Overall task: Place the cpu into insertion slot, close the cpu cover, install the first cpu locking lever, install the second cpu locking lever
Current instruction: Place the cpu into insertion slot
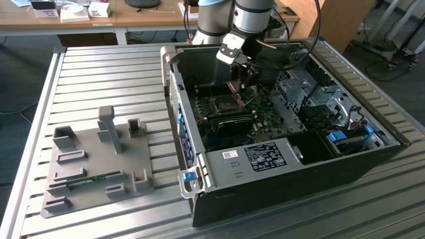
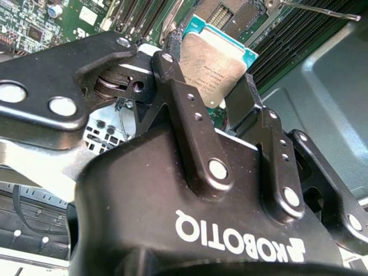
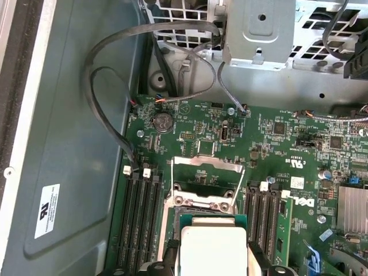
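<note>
Claw (image 2: 206,86) gripping cpu (image 2: 214,54); arm (image 1: 256,17) reaching down into computer case (image 1: 292,191).

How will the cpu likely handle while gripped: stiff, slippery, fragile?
Probably stiff: the cpu sits flat in the end effector. Its smooth metal top looks slippery. Pinched by its edges, it could tilt if bumped.
</note>
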`<state>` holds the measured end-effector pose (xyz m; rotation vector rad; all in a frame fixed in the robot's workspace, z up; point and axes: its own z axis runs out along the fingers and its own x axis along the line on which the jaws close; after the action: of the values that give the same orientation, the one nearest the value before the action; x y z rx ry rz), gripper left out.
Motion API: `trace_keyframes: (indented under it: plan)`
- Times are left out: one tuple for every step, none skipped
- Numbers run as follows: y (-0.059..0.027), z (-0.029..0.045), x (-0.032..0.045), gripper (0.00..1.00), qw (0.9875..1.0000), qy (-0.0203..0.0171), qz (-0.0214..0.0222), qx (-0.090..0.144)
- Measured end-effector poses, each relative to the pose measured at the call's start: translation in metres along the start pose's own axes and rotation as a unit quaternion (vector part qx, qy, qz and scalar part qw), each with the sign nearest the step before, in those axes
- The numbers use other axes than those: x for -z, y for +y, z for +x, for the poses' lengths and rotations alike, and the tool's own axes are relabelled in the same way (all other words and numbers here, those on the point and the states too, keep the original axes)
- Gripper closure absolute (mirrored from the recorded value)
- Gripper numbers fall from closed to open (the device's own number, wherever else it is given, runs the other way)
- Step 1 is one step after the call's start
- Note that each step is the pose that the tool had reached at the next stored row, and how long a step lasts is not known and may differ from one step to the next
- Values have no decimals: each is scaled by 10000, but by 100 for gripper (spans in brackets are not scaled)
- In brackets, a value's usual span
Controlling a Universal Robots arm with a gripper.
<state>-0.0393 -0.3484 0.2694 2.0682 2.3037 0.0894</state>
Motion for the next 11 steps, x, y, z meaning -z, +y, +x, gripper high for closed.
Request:
trace_keyframes:
  plan:
    - [0,0,0,46,10000,0,2,0]
    - [0,0,-1,46,10000,1,3,0]
    - [1,0,0,46,10000,1,6,1]
    - [1,0,-1,46,10000,2,7,0]
    - [0,0,-1,46,10000,2,9,0]
    - [1,0,0,46,10000,2,11,0]
    - [1,0,-1,46,10000,2,12,0]
    - [1,0,-1,46,10000,2,12,-1]
    - [1,0,-1,46,10000,2,12,-6]
    - [1,0,-1,46,10000,1,12,-14]
    - [1,0,-2,46,10000,0,12,-29]
